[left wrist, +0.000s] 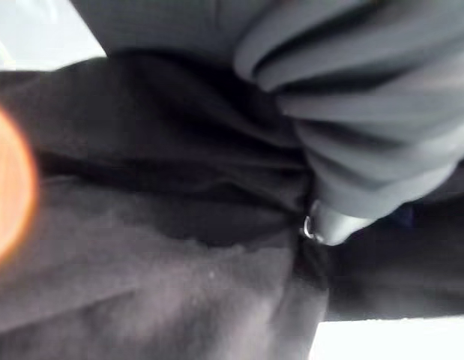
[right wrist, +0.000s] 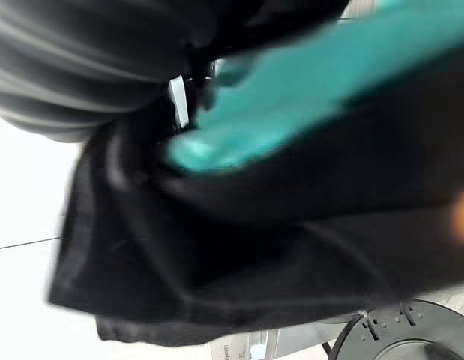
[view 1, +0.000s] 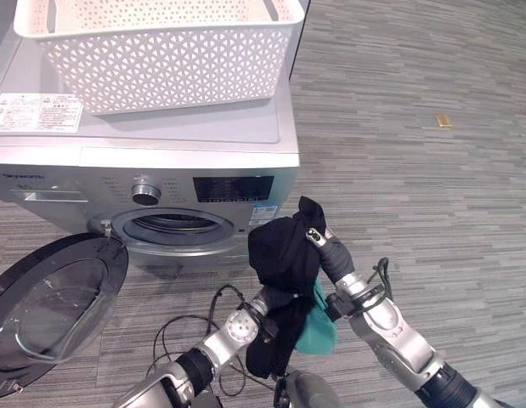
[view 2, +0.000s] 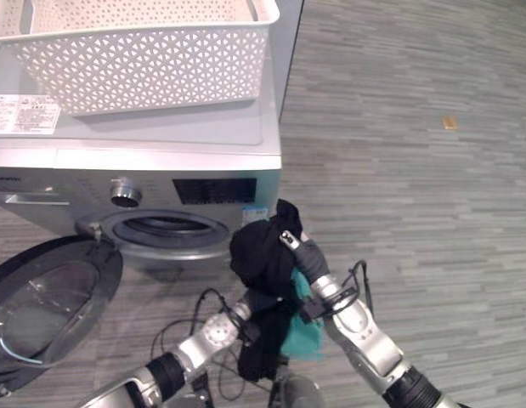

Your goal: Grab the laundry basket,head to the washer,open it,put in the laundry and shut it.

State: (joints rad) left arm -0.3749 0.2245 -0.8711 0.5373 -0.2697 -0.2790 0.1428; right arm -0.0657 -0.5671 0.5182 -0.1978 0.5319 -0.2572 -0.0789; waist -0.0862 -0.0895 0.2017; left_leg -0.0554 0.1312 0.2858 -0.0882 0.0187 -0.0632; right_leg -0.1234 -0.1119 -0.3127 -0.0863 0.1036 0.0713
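Note:
A black garment (view 1: 284,251) hangs bunched in the air just right of the washer's round opening (view 1: 173,225), with a teal cloth (view 1: 318,331) under it. My right hand (view 1: 329,248) grips the black garment at its right edge. Lower down, my left hand (view 1: 264,303) grips the garment's hanging part. Black fabric (left wrist: 179,225) lies against the left hand's ribbed cover (left wrist: 351,112) in the left wrist view. The right wrist view has teal cloth (right wrist: 291,97) and black fabric (right wrist: 254,247). The white lattice basket (view 1: 161,68) stands on the washer's top (view 1: 203,127).
The washer's round glass door (view 1: 50,306) is swung wide open to the left, low over the floor. The control knob (view 1: 145,191) and dark display (view 1: 233,189) sit above the opening. A small tan scrap (view 1: 443,121) lies on the striped grey carpet at the right.

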